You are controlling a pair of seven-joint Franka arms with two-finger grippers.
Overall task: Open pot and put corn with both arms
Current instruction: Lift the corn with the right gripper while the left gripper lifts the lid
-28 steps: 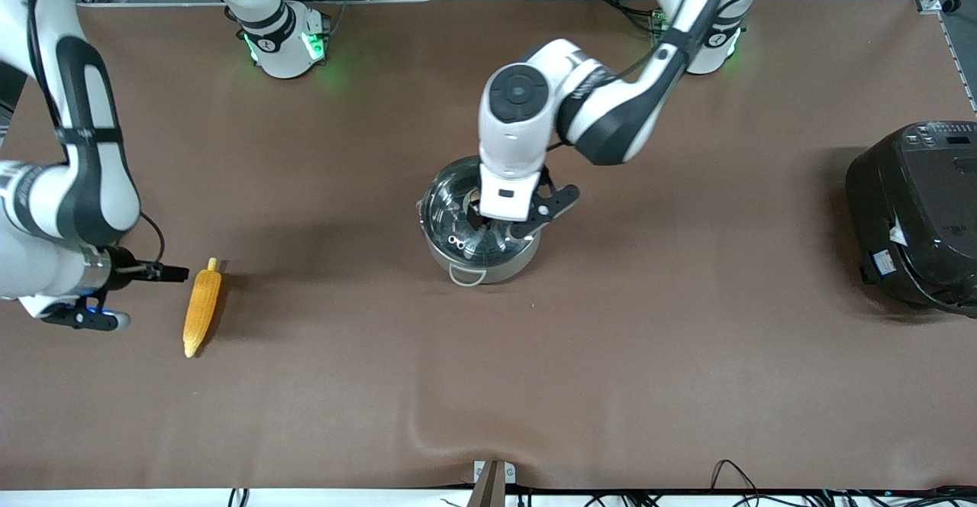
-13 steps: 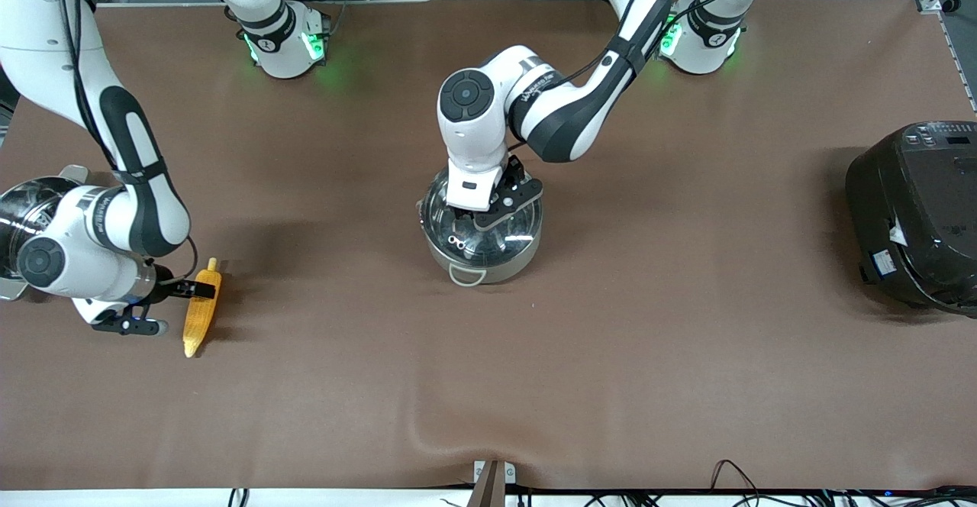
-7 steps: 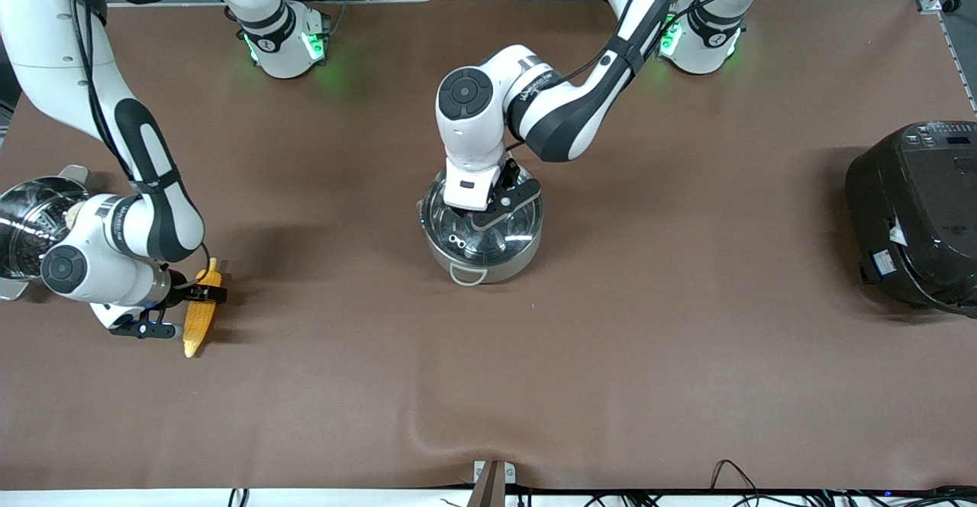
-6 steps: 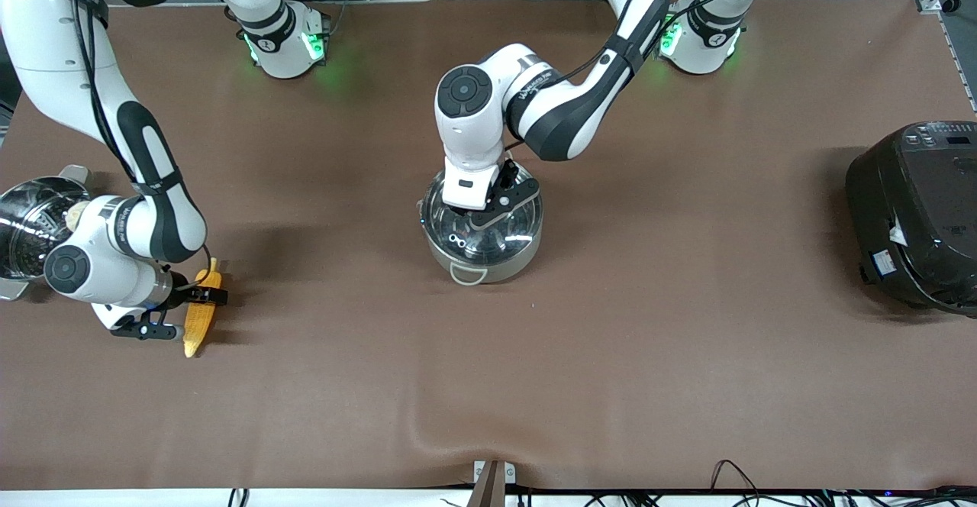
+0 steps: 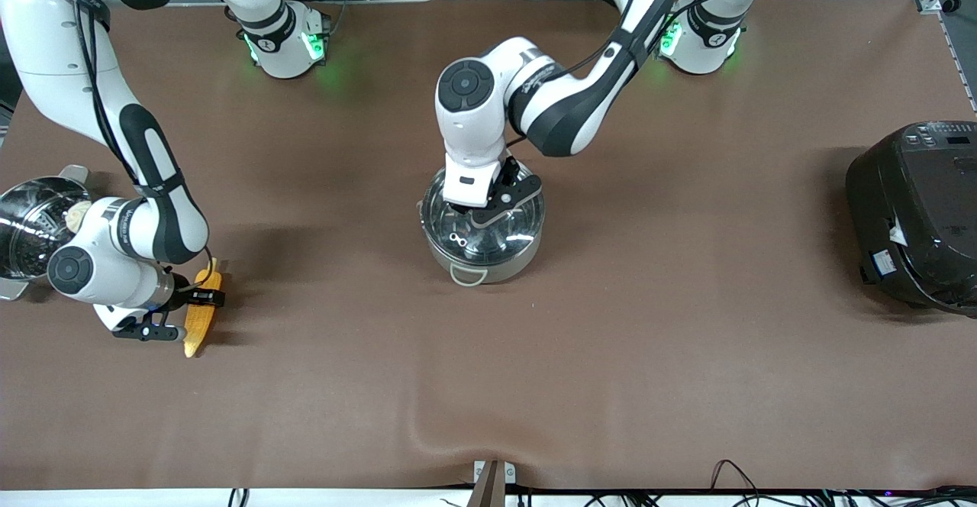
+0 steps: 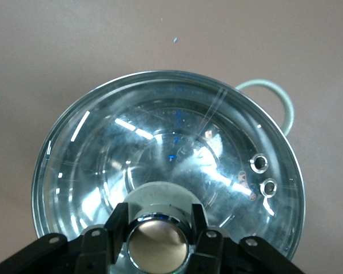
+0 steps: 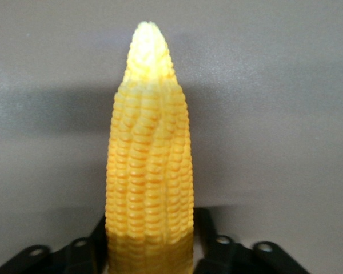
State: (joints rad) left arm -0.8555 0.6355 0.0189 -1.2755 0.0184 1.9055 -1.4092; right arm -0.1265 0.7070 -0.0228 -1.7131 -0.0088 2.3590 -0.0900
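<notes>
The steel pot (image 5: 492, 264) stands mid-table with its clear glass lid (image 5: 458, 226) on it. My left gripper (image 5: 488, 203) is over the lid's middle, and in the left wrist view my left gripper (image 6: 158, 218) has its fingers (image 6: 117, 216) pressed on both sides of the tan knob (image 6: 157, 248). One pale loop handle (image 6: 277, 103) shows. The corn (image 5: 196, 325) lies on the table at the right arm's end. My right gripper (image 5: 201, 298) straddles its thick end. In the right wrist view the corn (image 7: 150, 142) sits between my right gripper's (image 7: 150, 231) fingers, which are still closing on it.
A steel pot with a perforated insert and a white bun (image 5: 30, 221) stands beside the right arm's wrist. A big black cooker (image 5: 916, 213) sits at the table's edge on the left arm's side. The brown cloth has a wrinkle near the front edge, by a metal bracket (image 5: 488, 476).
My right gripper came down beside the corn and is closing round its thick end. My left gripper lowered onto the lid's knob and closed on it. The corn has not moved.
</notes>
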